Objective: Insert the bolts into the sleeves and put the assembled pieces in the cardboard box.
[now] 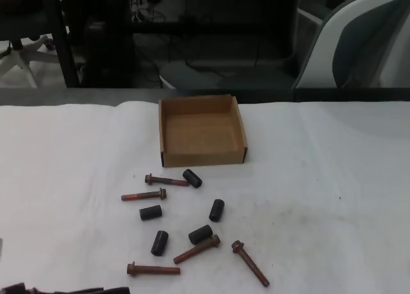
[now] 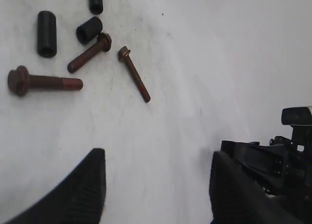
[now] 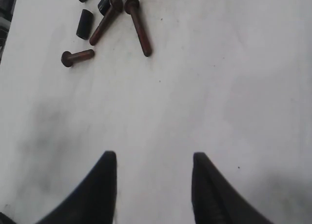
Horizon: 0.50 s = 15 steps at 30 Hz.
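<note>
Several rusty bolts and several black sleeves lie loose on the white bench cover, some touching one another. In the high view the nearest bolts are at the front (image 1: 152,268) and front right (image 1: 250,262), with another bolt (image 1: 159,243) between them. The open cardboard box (image 1: 202,156) stands behind the scatter with nothing in it. My left gripper (image 2: 156,185) is open over bare cover, short of a bolt (image 2: 134,73) and a sleeve (image 2: 47,33). My right gripper (image 3: 153,180) is open too, well back from a bolt (image 3: 138,24) and a sleeve (image 3: 84,24).
A dark piece of an arm (image 1: 51,289) pokes in at the bench's front left edge. Black hardware of the other arm (image 2: 273,160) sits beside my left gripper. Bare white cover (image 1: 333,198) stretches right of the parts. Chairs stand beyond the bench's far edge.
</note>
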{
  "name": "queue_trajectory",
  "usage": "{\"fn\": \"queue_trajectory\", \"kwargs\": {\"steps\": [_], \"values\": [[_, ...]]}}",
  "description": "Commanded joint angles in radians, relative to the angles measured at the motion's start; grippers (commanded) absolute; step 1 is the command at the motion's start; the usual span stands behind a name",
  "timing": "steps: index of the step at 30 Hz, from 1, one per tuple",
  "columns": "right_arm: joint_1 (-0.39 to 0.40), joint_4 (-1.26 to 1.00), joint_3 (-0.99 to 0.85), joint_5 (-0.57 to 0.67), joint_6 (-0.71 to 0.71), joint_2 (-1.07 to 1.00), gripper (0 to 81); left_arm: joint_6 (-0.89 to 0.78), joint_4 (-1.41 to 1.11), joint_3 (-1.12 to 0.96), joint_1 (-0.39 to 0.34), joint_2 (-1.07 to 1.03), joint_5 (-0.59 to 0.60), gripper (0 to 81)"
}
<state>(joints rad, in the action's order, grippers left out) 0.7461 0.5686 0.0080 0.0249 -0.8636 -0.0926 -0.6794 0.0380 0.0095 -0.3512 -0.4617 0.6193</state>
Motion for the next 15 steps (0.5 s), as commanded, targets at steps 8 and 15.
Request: {"fn": "queue_trajectory", "kwargs": {"steps": [8,15], "values": [[0.001,-0.093,-0.02,0.062,-0.022,0.006,48.3,-0.039,0.008,-0.009,-0.001,0.008,0.026,62.2],[0.001,-0.087,-0.056,0.06,-0.038,-0.07,48.3,-0.039,0.008,-0.009,0.001,0.008,0.025,62.2]]}}
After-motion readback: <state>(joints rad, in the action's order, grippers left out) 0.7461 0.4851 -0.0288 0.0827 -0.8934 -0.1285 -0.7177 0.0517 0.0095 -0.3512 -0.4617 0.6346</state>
